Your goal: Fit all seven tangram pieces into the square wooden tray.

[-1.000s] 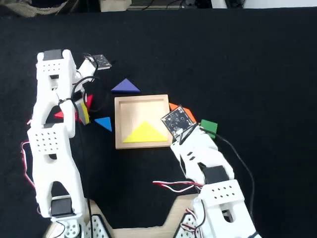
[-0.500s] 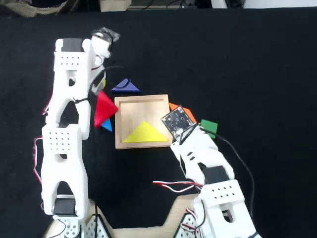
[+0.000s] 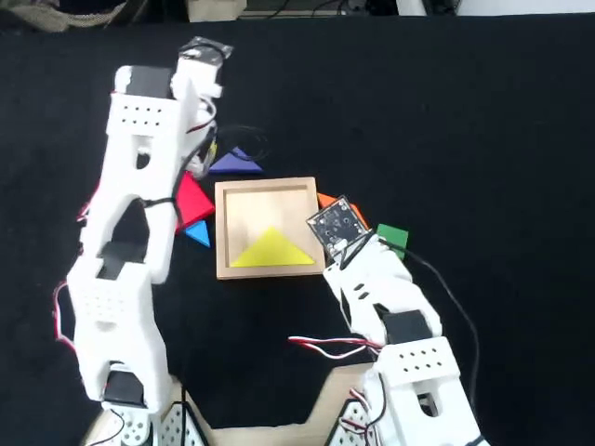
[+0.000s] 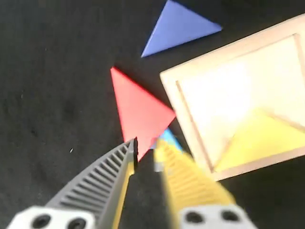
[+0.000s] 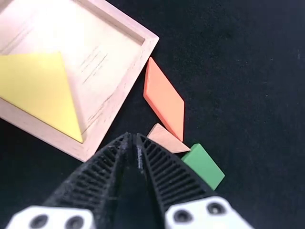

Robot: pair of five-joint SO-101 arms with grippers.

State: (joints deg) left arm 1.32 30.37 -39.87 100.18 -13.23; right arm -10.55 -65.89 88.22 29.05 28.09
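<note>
light-blue triangle (image 4: 169,139) mostly hidden behind left gripper (image 4: 146,144), jaws empty above acute corner of red triangle (image 4: 140,112), square corner pointing at tray (image 3: 265,273), long edge facing left edge of desk (image 3: 483,111), right gripper (image 5: 132,139) jaws closed, empty

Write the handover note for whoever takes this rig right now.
Left gripper: empty, above the red triangle, just outside the tray.
Right gripper: shut, empty, beside the tan triangle.
Done: yellow triangle lies in the tray.
Left: the red triangle, plus five more on the black cloth outside: light blue triangle, dark blue triangle, orange parallelogram, tan triangle, green square.
</note>
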